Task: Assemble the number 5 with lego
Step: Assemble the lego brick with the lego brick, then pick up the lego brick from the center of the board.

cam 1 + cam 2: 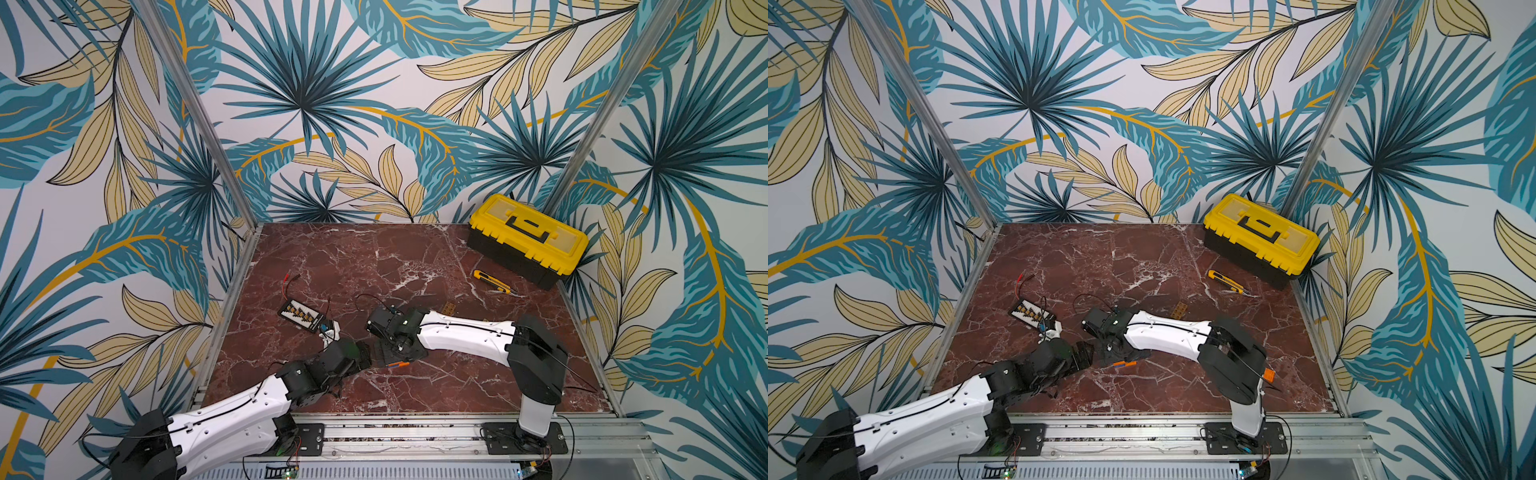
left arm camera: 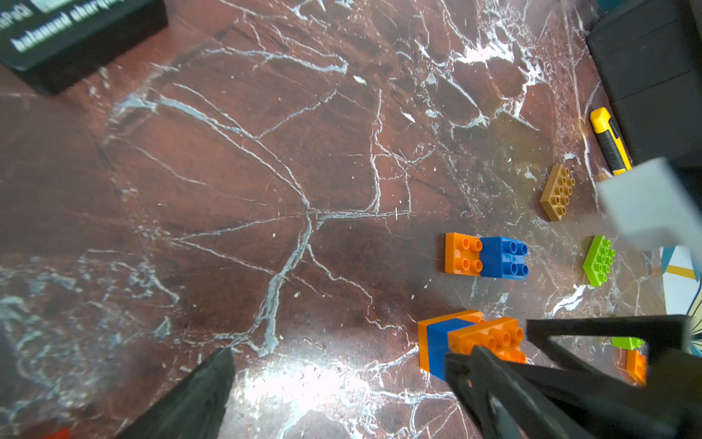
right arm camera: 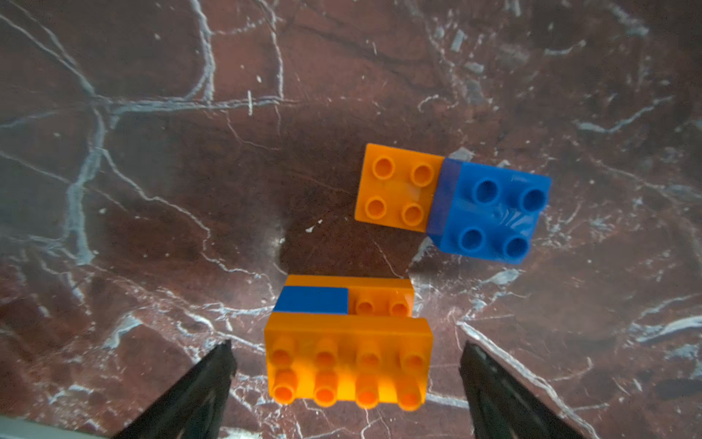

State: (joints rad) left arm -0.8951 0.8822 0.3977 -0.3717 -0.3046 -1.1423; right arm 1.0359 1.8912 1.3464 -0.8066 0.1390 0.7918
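A lego stack (image 3: 347, 361) stands on the marble: an orange oblong on top, with blue and orange layers under it. My right gripper (image 3: 347, 380) is open around it, and its black fingers (image 3: 205, 387) stand clear of both ends. Both top views show the stack as an orange strip (image 1: 397, 365) (image 1: 1124, 364) under that gripper. Just beyond it lies an orange plate (image 3: 399, 186) with a blue square (image 3: 494, 213) on one half. My left gripper (image 2: 342, 380) is open and empty beside the stack (image 2: 475, 342), close to the right gripper (image 1: 395, 353).
Two loose bricks, one lime-green (image 2: 599, 260) and one brown (image 2: 557, 192), lie further right. The brown one (image 1: 448, 307) sits behind the right arm. A utility knife (image 1: 492, 280) and a yellow toolbox (image 1: 528, 239) are at the back right. A black board (image 1: 305, 316) with wires lies left.
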